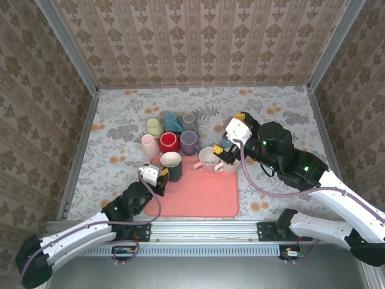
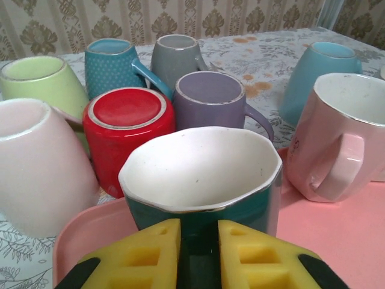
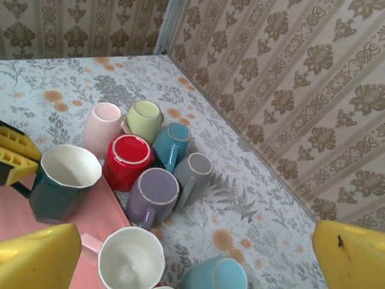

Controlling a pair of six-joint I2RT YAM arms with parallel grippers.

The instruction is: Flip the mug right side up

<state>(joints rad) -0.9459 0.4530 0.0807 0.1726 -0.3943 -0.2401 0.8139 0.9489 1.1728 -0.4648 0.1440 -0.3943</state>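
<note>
STEP: lowering mug onto tray | left gripper (image 2: 198,241): clamped on dark green mug (image 2: 201,180) handle, mug's 7 o'clock | MUG: mouth up, tray (image 1: 198,201) 11 o'clock corner | right gripper (image 1: 222,150): jaws wide, empty | DO: set mug down, then part fingers fully, retreat toward 7 o'clock; red mug (image 1: 169,142) crowds 12 o'clock.

Top camera looks down from 6 o'clock over the table (image 1: 271,114); left wrist, close, faces 12; right wrist faces 10; all share the mugs (image 1: 169,142)

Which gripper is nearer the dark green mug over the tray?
Left. The left gripper is right at the dark green mug, pads closed on its handle; the right gripper hangs open above the pink mug farther right.
</note>
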